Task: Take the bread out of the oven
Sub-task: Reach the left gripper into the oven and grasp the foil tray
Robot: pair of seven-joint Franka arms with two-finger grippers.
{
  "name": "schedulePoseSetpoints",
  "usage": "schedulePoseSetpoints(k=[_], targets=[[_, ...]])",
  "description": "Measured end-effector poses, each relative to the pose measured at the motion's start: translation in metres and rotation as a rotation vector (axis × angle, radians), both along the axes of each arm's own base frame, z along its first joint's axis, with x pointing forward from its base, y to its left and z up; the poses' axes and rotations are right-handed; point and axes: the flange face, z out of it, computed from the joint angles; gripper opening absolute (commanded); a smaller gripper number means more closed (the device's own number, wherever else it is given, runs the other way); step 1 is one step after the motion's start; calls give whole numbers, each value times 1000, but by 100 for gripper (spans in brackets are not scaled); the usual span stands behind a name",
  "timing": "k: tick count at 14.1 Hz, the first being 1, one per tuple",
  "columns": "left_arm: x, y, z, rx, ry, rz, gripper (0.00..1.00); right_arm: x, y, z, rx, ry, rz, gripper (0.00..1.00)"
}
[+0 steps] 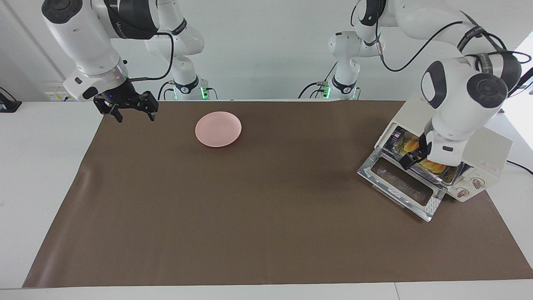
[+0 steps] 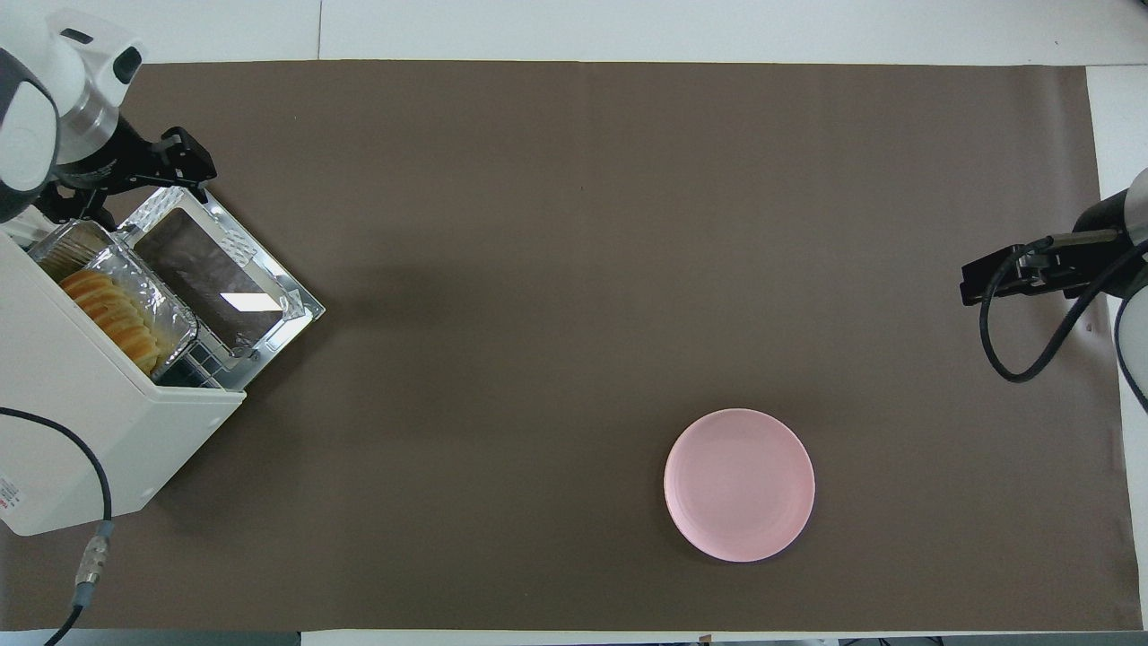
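The cream-white oven (image 1: 493, 152) stands at the left arm's end of the table, its glass door (image 1: 402, 185) dropped open. The golden ridged bread (image 1: 433, 166) lies in a silver foil tray (image 1: 453, 178) that sticks partway out of the oven mouth. In the overhead view the bread (image 2: 112, 309) lies in the tray (image 2: 175, 316) at the oven (image 2: 81, 422), next to the open door (image 2: 215, 278). My left gripper (image 1: 414, 157) is above the tray's end, over the oven mouth (image 2: 121, 188). My right gripper (image 1: 134, 113) is open and empty; that arm waits above the mat's edge at its own end (image 2: 1013, 274).
A round pink plate (image 1: 218, 129) lies on the brown mat (image 1: 250, 216) toward the right arm's end, near the robots; it also shows in the overhead view (image 2: 739, 484). A black cable (image 2: 94, 538) runs from the oven's back corner.
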Motion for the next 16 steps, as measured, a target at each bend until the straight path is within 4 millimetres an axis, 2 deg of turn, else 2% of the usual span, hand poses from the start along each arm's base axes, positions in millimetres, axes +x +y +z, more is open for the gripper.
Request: schedulePoseSetpoints(k=[3, 8, 11, 16], targets=[[6, 6, -23, 90, -7, 113, 100, 0, 0, 0, 0, 0, 0, 100], [-5, 43, -63, 161, -37, 293, 100, 0, 0, 0, 0, 0, 0, 100], [-15, 47, -88, 176, -31, 332, 100, 0, 0, 0, 0, 0, 0, 100], [-20, 50, -114, 182, -41, 377, 100, 0, 0, 0, 0, 0, 0, 100]])
